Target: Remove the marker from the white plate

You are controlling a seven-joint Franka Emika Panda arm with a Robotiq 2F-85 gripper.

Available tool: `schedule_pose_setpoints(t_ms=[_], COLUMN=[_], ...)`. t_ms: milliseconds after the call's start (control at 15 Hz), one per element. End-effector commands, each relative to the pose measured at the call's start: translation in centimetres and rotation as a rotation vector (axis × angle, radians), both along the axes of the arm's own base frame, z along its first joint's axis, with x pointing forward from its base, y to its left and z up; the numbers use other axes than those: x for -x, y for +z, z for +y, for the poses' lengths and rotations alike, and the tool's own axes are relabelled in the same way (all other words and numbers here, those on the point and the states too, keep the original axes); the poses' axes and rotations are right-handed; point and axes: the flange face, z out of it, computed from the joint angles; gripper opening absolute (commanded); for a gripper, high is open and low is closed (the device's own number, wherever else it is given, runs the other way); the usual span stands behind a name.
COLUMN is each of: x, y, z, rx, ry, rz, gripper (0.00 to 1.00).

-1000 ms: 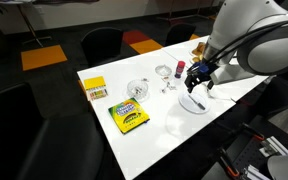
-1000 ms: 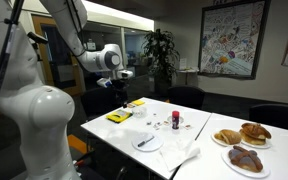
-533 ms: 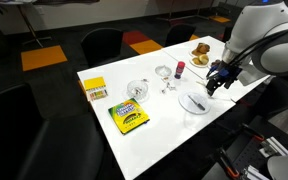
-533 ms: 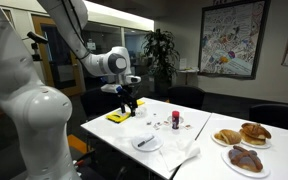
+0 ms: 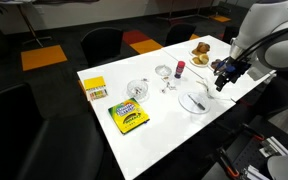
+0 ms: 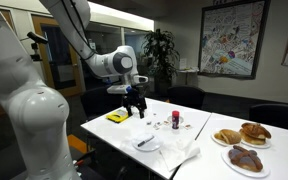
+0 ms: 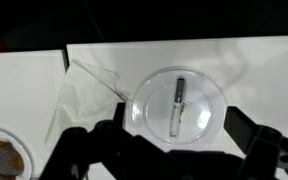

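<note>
Status: approach stage; removal not begun.
The marker (image 7: 179, 106) lies near the middle of the white plate (image 7: 210, 98), untouched; the gripper (image 5: 225, 74) hangs above the plate, well clear of it, jaws apart and holding nothing. In the wrist view the plate shows between the two fingers. Remaining, by judgement: descend; close on the marker; lift it; set it down off the plate.
</note>
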Motion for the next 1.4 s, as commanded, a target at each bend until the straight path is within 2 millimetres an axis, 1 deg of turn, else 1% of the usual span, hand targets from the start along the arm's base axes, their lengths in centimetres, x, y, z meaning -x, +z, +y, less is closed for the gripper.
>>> schedule_pose_setpoints(t_ms=[0, 267, 400, 600, 933, 1133, 1333], x=[-0.3, -2.7, -3.6, -4.5, -4.9, -5.6, -6.1], y=[-0.1, -1.3, -2.3, -4.7, -8.7, -9.4, -10.3], z=[0.1, 0.6, 0.6, 0.1, -1.7, -2.9, -5.4], rx=[-0.008, -0.009, -0.021, -0.076, -0.169, -0.236, -0.274], ry=[0.008, 0.006, 0.007, -0.015, -0.062, -0.062, 0.008], rz=[-0.013, -0.142, -0.190, -0.222, -0.229, -0.206, -0.173], gripper=[1.00, 1.00, 1.00, 1.00, 1.00, 1.00, 1.00])
